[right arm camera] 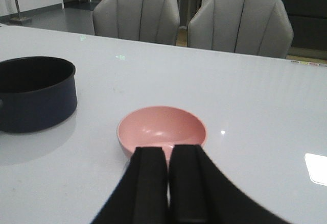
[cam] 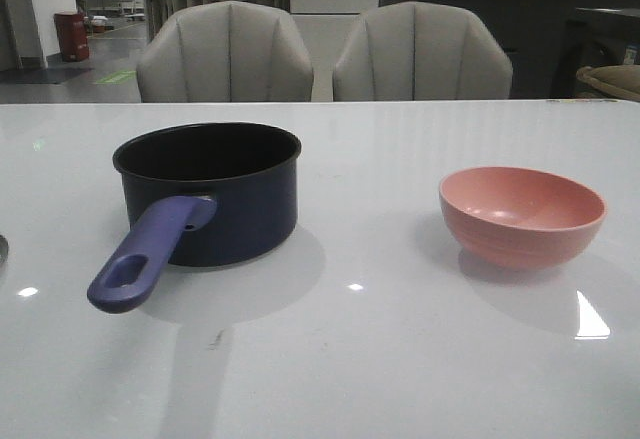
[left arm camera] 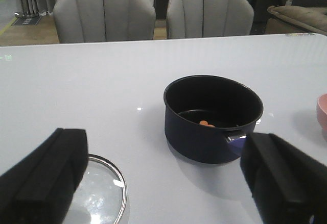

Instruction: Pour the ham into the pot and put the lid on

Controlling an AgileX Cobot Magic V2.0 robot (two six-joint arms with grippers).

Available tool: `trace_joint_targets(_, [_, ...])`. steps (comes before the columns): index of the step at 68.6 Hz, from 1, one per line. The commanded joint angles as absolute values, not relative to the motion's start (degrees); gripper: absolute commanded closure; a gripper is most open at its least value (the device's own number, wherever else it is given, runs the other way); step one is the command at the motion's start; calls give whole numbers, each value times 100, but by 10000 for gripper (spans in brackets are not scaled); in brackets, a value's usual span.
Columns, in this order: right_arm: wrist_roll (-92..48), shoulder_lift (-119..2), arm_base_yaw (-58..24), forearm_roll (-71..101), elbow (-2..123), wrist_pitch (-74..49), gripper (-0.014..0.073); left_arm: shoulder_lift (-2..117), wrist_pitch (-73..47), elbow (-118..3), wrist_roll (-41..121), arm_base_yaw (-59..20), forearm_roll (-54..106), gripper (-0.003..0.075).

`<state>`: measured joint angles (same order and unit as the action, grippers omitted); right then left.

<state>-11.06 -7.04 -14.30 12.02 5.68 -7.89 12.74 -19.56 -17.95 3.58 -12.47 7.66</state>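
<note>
Dark navy, the pot (cam: 208, 191) stands upright on the white table (cam: 400, 359), left of centre, its blue-purple handle (cam: 148, 255) pointing toward the robot. Small orange pieces (left arm camera: 206, 124) lie on its bottom. The glass lid (left arm camera: 99, 193) rests flat on the table near the pot, below the left gripper (left arm camera: 163, 183), whose jaws stand wide apart. The right gripper (right arm camera: 168, 188) has its jaws pressed together, holding nothing, well back from the pink bowl (right arm camera: 162, 130), on the robot's side.
</note>
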Motion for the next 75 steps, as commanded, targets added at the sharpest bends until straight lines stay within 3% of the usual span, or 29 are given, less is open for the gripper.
trace_joint_targets(1, [-1120,-742,-1444,1227,716,-504,445,1323,-1579,-1963,378,-1292,832,82])
trace_joint_targets(12, [-1120,-742,-1444,1227,716,-509,444,1473,-1821,-2302,378,-1281,817,81])
trace_joint_targets(25, [-1120,-742,-1444,1227,716,-509,444,2538,-2644,-3239,327,-1230,650,80])
trace_joint_targets(40, [-1120,-742,-1444,1227,716,-509,444,4205,-3259,-4160,-92,-563,235,82])
trace_joint_targets(55, [-1120,-742,-1444,1227,716,-509,444,5713,-3693,-4898,-92,265,785,82])
trace_joint_targets(75, [-1120,-742,-1444,1227,716,-509,444,7377,-4106,-5546,-92,806,834,82])
